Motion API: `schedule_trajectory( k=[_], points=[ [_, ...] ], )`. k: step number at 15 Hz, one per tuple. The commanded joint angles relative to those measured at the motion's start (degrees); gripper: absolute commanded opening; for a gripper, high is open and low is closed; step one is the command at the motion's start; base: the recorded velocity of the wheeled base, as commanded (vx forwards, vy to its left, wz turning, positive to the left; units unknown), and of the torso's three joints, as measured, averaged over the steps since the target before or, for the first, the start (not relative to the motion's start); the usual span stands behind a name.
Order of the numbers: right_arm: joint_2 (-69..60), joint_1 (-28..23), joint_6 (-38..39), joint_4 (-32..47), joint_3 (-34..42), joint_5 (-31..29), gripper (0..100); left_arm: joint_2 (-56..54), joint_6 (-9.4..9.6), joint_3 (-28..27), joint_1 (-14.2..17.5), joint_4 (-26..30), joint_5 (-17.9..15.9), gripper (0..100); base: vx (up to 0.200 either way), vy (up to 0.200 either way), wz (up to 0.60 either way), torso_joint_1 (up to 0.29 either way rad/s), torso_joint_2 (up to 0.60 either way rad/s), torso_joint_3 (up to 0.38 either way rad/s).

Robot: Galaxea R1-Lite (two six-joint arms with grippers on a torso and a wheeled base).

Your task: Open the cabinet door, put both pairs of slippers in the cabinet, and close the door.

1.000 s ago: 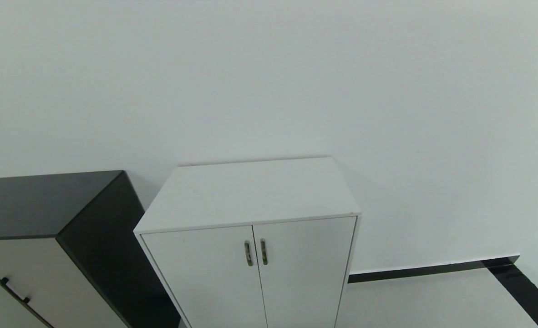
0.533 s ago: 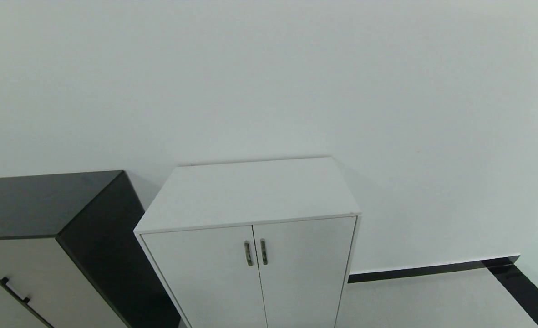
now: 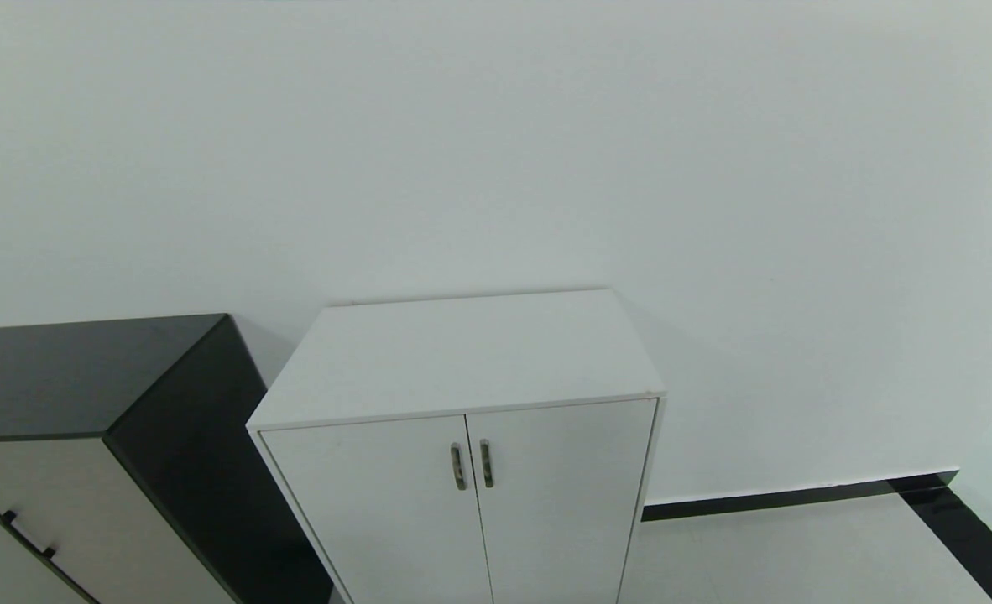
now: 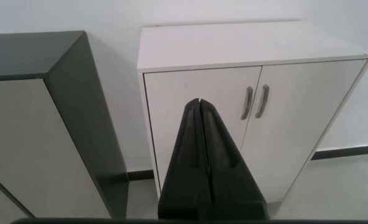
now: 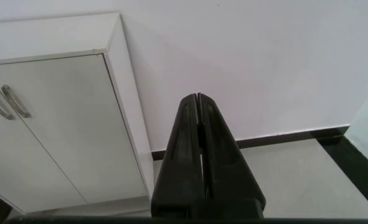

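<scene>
Cabinet: I see the white cabinet (image 3: 462, 361) standing against the wall (image 3: 496, 151), a boxy unit of smooth, matte board with a flat top and square edges.
Doors: the left door (image 3: 378, 503) and the right door (image 3: 563, 486) are both shut and flush, with a thin seam between them.
Handles: two slim, upright metal bar handles, the left handle (image 3: 457, 466) and the right handle (image 3: 486, 463), sit just beside each other on either side of the seam.
Left gripper: my left gripper (image 4: 200, 106) is black and wedge-shaped, its fingers pressed together with nothing between them; it hangs in front of the left door, apart from it.
Right gripper: my right gripper (image 5: 198, 99) is the same black wedge, its fingers closed on nothing, off the cabinet's right side and facing the bare wall.
Dark cabinet: on my left, just beside the white one, stands a dark cabinet (image 3: 185, 453) with a matte dark grey top and side and a pale front carrying a small black pull (image 3: 26, 537).
Baseboard: a shiny black baseboard (image 3: 781, 499) runs along the foot of the wall to my right.
Floor: the floor (image 3: 798, 554) is pale and smooth.
In the way: I see nothing between either gripper and the doors.
</scene>
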Motion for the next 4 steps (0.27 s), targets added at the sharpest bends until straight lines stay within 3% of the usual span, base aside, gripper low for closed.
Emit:
schedule_trajectory(
  k=[1,4],
  points=[
    [0.2,0.0,0.1,-0.1,0.0,0.0,0,0.0,-0.03,0.0,0.0,-0.1,0.0,0,0.0,0.0,0.0,0.0,0.0,0.0],
    [0.2,0.0,0.0,0.0,0.0,0.0,0,0.0,0.06,0.0,0.0,-0.1,0.0,0,0.0,0.0,0.0,0.0,0.0,0.0]
  ],
)
